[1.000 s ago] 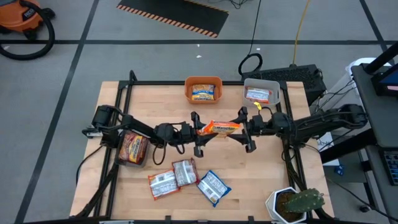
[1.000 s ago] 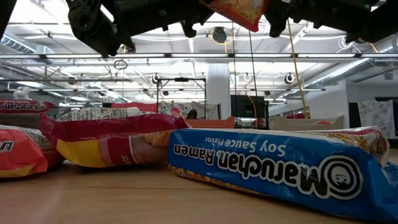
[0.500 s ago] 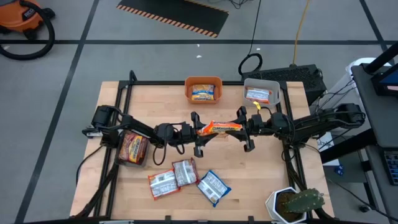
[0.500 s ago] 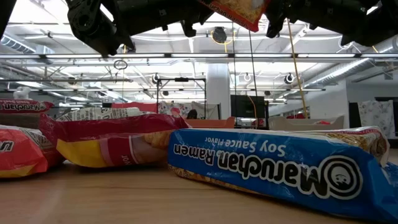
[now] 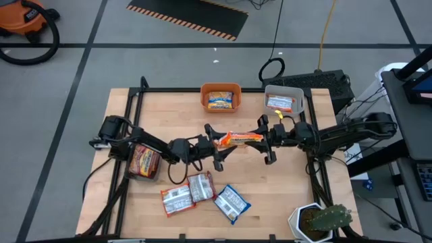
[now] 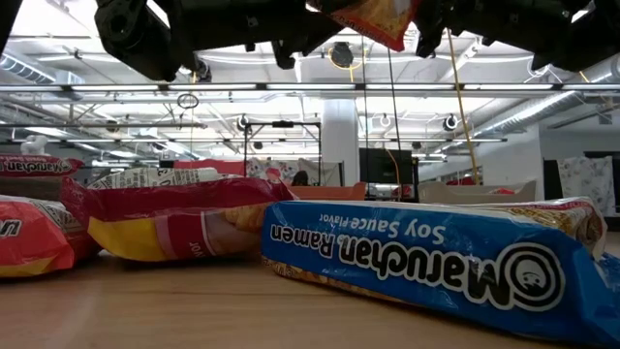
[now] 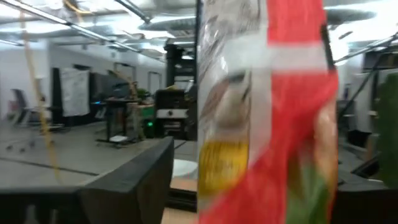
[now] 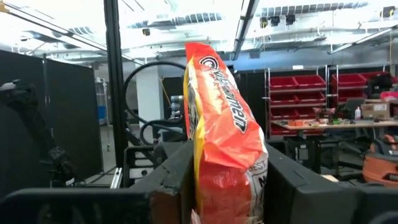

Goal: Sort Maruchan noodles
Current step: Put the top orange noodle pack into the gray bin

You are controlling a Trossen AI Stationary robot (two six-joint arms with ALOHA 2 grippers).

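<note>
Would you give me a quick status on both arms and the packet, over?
Right gripper shut on orange packet, held above mid-table. Left gripper at the packet's other end, jaws open. Three packets wait on the table's near side. Nothing in the way.

two arms, matte black, jointed tubular links; left arm (image 5: 145, 142) with looping black cable; right arm (image 5: 337, 131) likewise; blocky dark fingers (image 8: 168, 180), scuffed edges.
</note>
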